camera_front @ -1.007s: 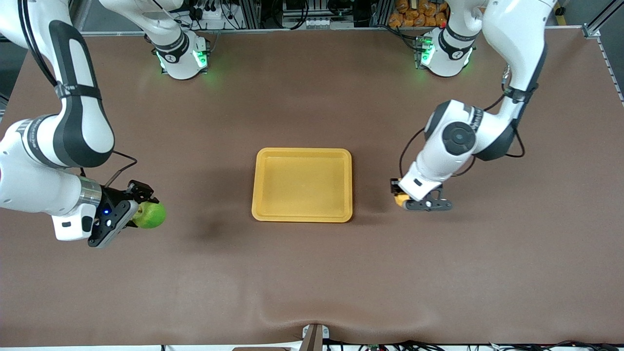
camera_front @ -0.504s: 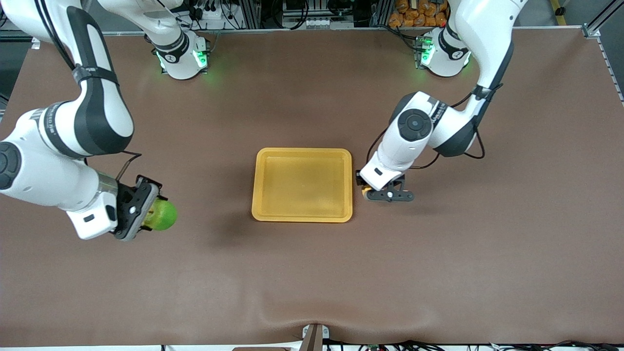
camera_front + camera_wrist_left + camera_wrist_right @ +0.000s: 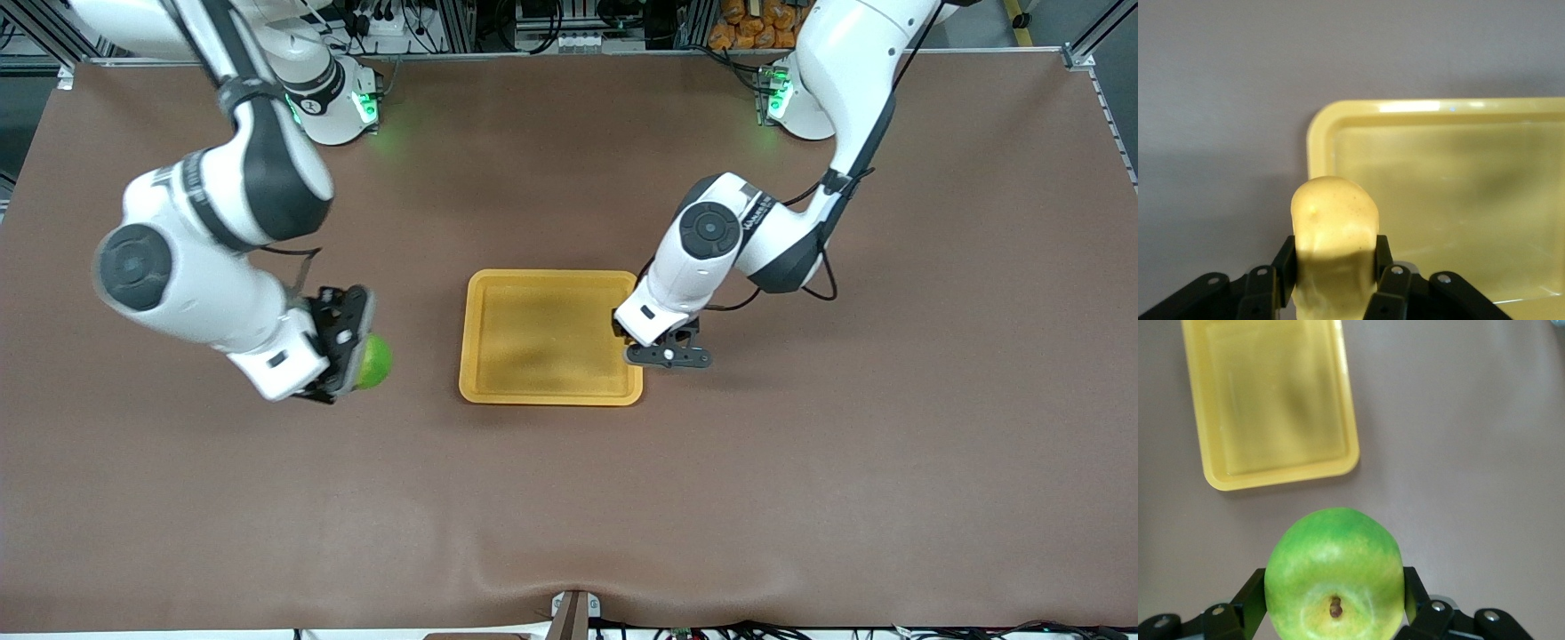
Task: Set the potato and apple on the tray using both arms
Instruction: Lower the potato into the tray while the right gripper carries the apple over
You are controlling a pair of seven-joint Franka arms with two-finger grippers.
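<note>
Clamping the small pale-yellow oblong potato point(image 3: 1335, 230) between its closed-in fingers, the left black two-finger gripper point(image 3: 642, 342) hangs over the rim of the flat rectangular yellow-orange plastic tray point(image 3: 551, 391), at the left arm's end. The right black two-finger gripper point(image 3: 351, 351) pinches the round bright-green apple point(image 3: 375, 360) above the brown table point(image 3: 800, 480), beside the tray. Nothing lies in the tray.

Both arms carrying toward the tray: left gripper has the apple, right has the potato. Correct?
No, the items are swapped. The left gripper holds the potato at the tray edge, as the left wrist view shows; the right gripper holds the apple. Both are carrying.
</note>
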